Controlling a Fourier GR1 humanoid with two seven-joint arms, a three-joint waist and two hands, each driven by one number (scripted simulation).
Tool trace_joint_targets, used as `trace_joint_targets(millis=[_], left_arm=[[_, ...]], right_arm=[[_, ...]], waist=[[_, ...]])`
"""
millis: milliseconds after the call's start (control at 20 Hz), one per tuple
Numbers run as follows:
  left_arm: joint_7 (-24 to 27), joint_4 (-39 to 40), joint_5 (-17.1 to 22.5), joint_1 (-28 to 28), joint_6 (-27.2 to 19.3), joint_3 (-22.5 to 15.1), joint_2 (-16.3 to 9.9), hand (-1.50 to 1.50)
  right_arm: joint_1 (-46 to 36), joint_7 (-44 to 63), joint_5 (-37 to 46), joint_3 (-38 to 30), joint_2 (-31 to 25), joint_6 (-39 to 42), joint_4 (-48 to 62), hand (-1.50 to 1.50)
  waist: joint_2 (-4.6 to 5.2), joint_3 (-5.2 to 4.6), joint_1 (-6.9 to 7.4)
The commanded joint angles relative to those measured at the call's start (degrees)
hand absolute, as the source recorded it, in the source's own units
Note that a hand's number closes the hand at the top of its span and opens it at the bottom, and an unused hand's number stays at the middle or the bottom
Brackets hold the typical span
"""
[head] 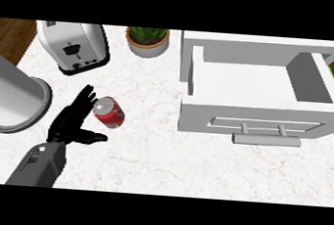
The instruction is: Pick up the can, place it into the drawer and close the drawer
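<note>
A red can [108,112] with a silver top lies on the white marbled counter, left of centre. My left hand [71,120] is just to the can's left, fingers straight and pointing up the view, thumb spread out below the can; the fingertips sit beside the can's top without curling round it. At the right stands a white drawer unit [262,87] with its drawer pulled out and nothing inside. The drawer front carries a grey bar handle [265,139]. My right hand does not show.
A silver toaster [73,46] stands at the back left. A potted green plant [147,40] sits behind the can. A large grey cylinder [8,96] stands at the left edge, close to my left forearm.
</note>
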State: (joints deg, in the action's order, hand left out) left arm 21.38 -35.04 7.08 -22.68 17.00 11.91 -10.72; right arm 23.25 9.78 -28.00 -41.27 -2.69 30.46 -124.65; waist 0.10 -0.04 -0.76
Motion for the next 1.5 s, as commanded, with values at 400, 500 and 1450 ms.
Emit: trace_joint_targets(millis=[400, 500, 1450], left_arm=[[4.0, 12.7, 0.2, -8.3, 0.8, 1.6, 1.5, -1.50], [4.7, 14.3, 0.5, -8.2, 0.0, 1.8, 3.0, -1.50], [2.4, 7.3, 4.8, -12.8, 7.9, 1.7, 6.9, 1.50]], right_arm=[[-3.1, 5.1, -1.2, -1.4, -0.5, -2.1, -2.3, -1.50], [3.6, 1.7, -1.2, 0.4, 2.6, 0.2, -5.9, -1.50], [0.6, 0.9, -0.9, -1.1, 2.7, 1.9, -0.4, -1.50]], waist=[[0.02, 0.00, 0.19], [-0.01, 0.00, -0.25], [-0.28, 0.08, 0.65]])
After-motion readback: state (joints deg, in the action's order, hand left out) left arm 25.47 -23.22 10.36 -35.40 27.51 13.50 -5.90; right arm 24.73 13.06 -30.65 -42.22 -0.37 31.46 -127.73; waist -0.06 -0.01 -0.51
